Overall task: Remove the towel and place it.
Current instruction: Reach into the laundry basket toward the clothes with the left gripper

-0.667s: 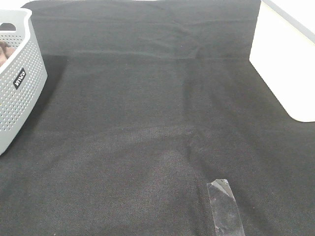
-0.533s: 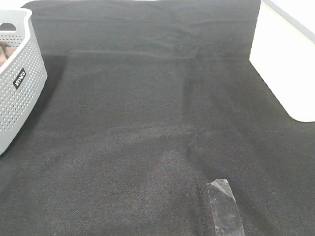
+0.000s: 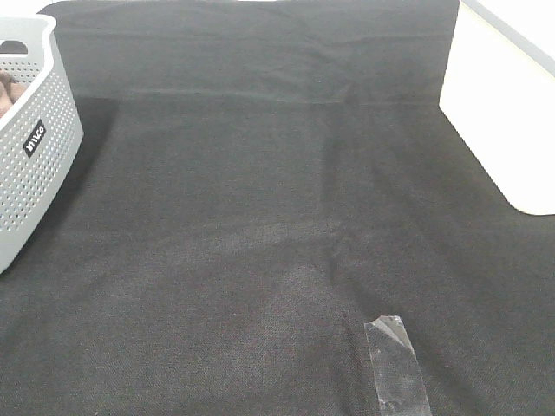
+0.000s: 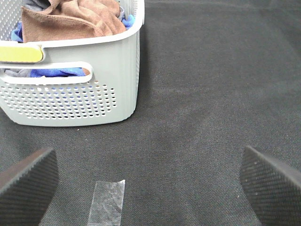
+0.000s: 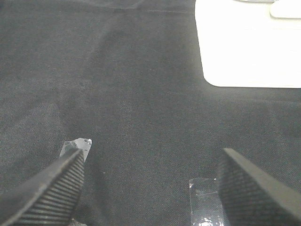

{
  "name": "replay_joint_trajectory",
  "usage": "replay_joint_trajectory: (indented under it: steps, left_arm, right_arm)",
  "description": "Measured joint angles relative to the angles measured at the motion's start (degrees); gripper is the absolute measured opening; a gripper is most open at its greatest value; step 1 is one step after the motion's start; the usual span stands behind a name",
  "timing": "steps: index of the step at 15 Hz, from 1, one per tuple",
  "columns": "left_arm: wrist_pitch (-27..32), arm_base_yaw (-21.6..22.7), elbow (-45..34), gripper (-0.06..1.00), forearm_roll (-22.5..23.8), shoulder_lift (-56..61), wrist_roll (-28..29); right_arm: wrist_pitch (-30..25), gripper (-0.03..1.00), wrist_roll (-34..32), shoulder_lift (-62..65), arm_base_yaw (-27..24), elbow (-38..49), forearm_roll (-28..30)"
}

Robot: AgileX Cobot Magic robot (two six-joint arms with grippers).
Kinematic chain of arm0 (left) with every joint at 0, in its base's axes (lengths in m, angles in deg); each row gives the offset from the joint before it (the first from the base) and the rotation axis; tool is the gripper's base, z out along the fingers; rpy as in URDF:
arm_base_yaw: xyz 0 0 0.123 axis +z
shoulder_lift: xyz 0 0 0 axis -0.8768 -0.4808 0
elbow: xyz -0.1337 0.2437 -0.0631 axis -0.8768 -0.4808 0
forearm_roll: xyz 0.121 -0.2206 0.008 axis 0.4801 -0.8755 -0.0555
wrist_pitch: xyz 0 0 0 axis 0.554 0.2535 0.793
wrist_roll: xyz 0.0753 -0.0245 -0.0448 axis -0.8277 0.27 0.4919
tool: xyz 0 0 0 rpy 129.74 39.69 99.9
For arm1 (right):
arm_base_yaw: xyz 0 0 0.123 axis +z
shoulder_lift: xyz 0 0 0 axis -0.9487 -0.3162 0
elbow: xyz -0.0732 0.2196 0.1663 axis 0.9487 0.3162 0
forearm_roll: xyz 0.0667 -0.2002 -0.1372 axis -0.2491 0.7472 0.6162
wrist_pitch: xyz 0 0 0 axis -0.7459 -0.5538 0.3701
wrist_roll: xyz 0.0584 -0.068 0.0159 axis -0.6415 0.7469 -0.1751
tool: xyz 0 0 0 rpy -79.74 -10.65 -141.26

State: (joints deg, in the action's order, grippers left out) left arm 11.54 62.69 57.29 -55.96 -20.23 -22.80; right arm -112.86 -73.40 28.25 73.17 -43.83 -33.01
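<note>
Nothing has shifted between the earlier overhead pictures and this one: basket, cloth and tape lie exactly as they did.

From the high camera, a grey perforated laundry basket (image 3: 39, 147) stands at the edge of the black table cloth (image 3: 260, 217). A sliver of the brown towel (image 3: 7, 91) shows over the basket's rim. A strip of clear tape (image 3: 397, 360) is stuck to the cloth well apart from the basket, and a white slab (image 3: 503, 113) lies across the table from the basket. Neither arm appears in this view.

The left wrist camera looks at the basket (image 4: 94, 94) from just in front. The towel (image 4: 70, 19) is heaped on top of the basket's contents, rumpled, with a blue cloth (image 4: 51, 72) beneath it showing through the handle slot. Another bit of clear tape (image 4: 108, 202) sits on the table in front of the basket. The left jaws stand spread wide, empty, and short of the basket.

The right wrist camera does not show the basket, only black cloth, the white slab (image 5: 249, 42) and tape scraps (image 5: 77, 146). The right jaws are also wide apart and hold nothing.

The towel looks soft, light and limp, so it should sag and trail when lifted, and may drag the blue cloth with it. A raised fold on top of the heap, inside the basket, seems the best place to pinch, lifting high enough to clear the rim.
</note>
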Motion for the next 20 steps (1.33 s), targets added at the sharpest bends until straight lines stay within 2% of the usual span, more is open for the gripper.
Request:
replay_joint_trajectory:
  steps: [20]
  left_arm:
    - [0.0, 0.4, 0.0, 0.99, -0.23, 0.0, -0.34]
  right_arm:
    - [0.0, 0.71, 0.0, 0.0, 0.0, 0.0, 0.0]
